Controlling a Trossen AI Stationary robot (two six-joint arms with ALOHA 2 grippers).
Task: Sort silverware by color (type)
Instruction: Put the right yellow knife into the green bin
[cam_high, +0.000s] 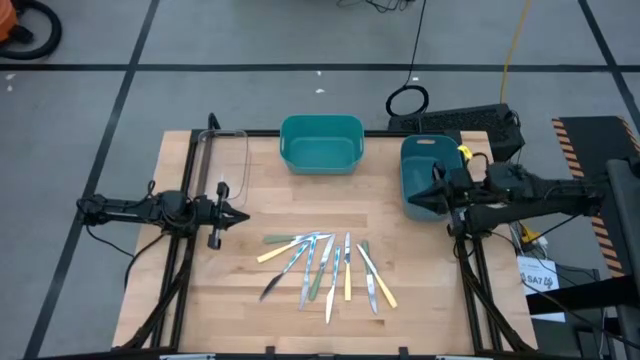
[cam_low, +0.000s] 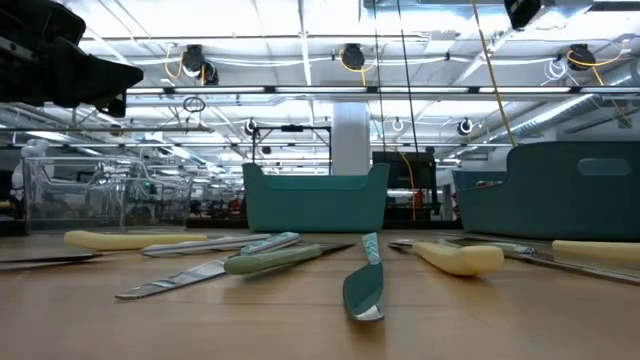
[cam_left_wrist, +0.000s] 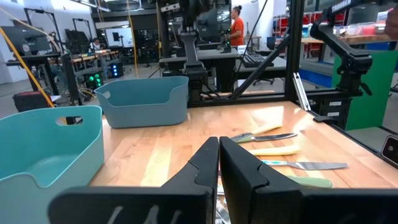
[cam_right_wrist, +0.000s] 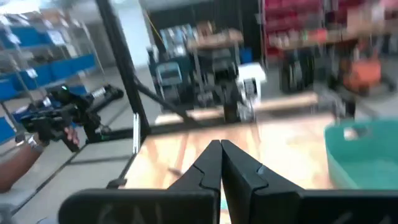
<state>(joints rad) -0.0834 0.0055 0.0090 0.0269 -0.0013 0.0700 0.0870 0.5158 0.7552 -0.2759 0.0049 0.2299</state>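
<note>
The silverware (cam_high: 325, 265) lies in a loose fan on the wooden table's near middle: several thin utensils with metal ends and yellow, pale green or light blue handles, some crossing each other. The low view shows it flat on the wood (cam_low: 270, 260). It also shows in the left wrist view (cam_left_wrist: 273, 149). My left gripper (cam_high: 243, 215) is shut and level at the table's left side, pointing toward the pile (cam_left_wrist: 219, 146). My right gripper (cam_high: 412, 203) is shut and raised at the right side, beside the blue bin (cam_right_wrist: 220, 146). Neither touches anything.
A teal bin (cam_high: 320, 142) stands at the far middle. A blue bin (cam_high: 430, 175) stands at the far right, under my right arm. A clear tray (cam_high: 222, 160) sits at the far left. Bare wood lies between the bins and the pile.
</note>
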